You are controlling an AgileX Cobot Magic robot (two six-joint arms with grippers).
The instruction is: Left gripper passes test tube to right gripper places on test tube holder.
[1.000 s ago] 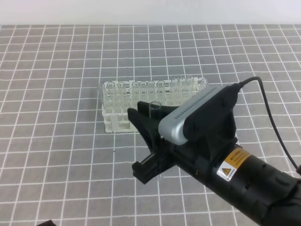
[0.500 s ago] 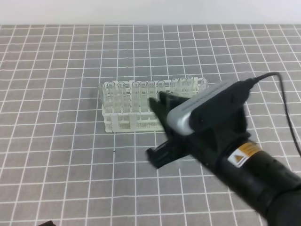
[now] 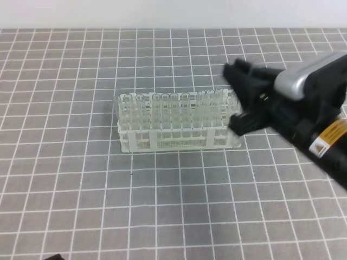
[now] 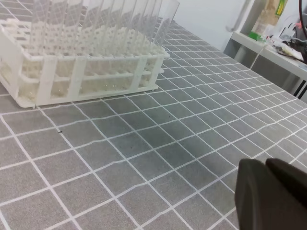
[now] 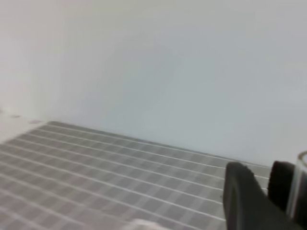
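Grey mat with a white grid fills the overhead view, and the white test tube holder (image 3: 173, 122) sits a little above the middle of the frame, already crowded with clear tubes. My right gripper (image 3: 241, 100) is at the right of the frame, its jaws just off the holder's right end, one above the other with a gap between them. In the right wrist view I can see a clear cylinder at the far right edge, beside the dark fingers (image 5: 242, 201), which I take to be the test tube (image 5: 301, 184); the overhead view is too blurred there to confirm it, so I cannot say for sure that the jaws are clamped on it. The left gripper (image 4: 273, 194) shows only as a dark blunt shape at the lower right of its own camera, low over the mat, with nothing visible in it; I cannot tell how far it is open. From that camera the holder (image 4: 81, 72) fills the upper left. I judge the tube to be light, stiff, smooth and brittle: it could slip through hard jaws, and too much squeeze could crack it. I would hold it on the upper part of the body, leaving the rounded end free to enter a hole upright.
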